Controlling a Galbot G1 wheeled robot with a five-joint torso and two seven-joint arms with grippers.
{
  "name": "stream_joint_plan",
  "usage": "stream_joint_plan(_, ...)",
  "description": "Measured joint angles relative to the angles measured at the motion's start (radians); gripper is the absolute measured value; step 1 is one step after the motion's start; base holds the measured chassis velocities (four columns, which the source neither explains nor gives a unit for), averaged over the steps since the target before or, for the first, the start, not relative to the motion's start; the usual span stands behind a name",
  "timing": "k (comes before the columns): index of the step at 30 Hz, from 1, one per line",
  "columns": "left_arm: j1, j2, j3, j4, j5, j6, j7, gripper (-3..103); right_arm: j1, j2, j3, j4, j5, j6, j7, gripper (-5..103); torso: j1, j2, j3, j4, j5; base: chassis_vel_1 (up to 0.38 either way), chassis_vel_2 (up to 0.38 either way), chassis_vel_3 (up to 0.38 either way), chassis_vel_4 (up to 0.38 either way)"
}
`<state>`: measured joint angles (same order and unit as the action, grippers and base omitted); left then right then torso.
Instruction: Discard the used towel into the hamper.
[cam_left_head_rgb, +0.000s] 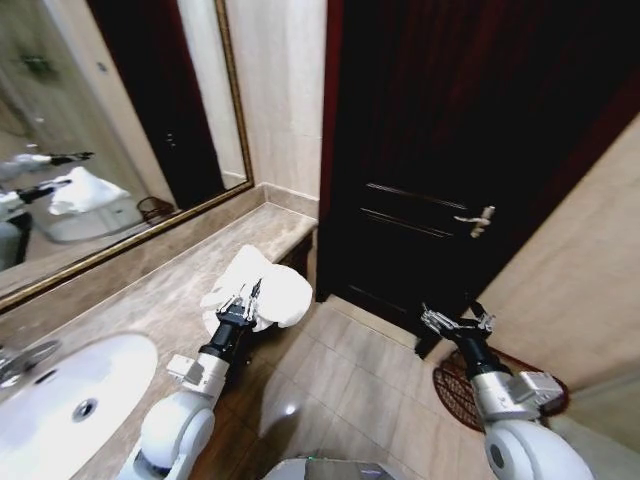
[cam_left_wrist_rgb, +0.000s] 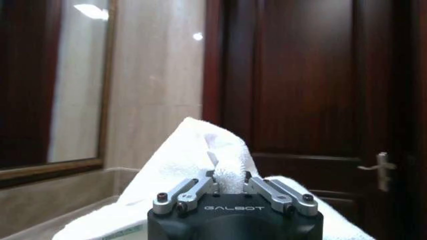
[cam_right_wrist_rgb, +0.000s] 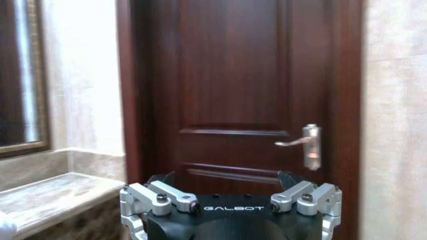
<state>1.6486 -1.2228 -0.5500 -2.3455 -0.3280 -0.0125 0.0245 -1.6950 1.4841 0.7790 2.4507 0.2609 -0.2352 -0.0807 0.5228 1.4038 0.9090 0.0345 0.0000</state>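
left fingers (cam_left_wrist_rgb: 229, 186) pinch raised white towel (cam_left_head_rgb: 262, 287); right fingers (cam_left_head_rgb: 457, 322) wide above hamper (cam_left_head_rgb: 455, 392)

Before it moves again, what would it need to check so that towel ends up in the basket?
1. Towel held: ok. The left gripper is shut on a fold of the white towel.
2. Towel off the counter: ok. It is raised over the front edge of the counter, partly above the floor.
3. Towel above the hamper: not ok. The hamper stands on the floor by the right wall, well to the right of the towel.
4. Hamper mouth free: cannot tell. The right arm hides much of it.
5. Right gripper out of the way: not ok. It hangs open over the hamper.
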Motion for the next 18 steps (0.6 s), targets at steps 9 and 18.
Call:
stream_joint_plan(9, -0.003, -0.002, -0.001, 0.003, -0.003, -0.006, -0.001, 12, -0.004, 0.014, -0.002, 0.007, -0.008, 0.003, -0.001, 100, 0.000, 0.000, 0.000, 0.0000, 0.0000, -0.133, -0.132, -0.126, -0.121)
stream_joint_plan(18, -0.002, -0.001, 0.001, 0.004, -0.003, -0.009, -0.002, 12, -0.013, 0.023, 0.000, 0.013, -0.010, 0.008, -0.001, 100, 0.000, 0.000, 0.000, 0.0001, -0.0001, -0.120, -0.118, -0.123, -0.125)
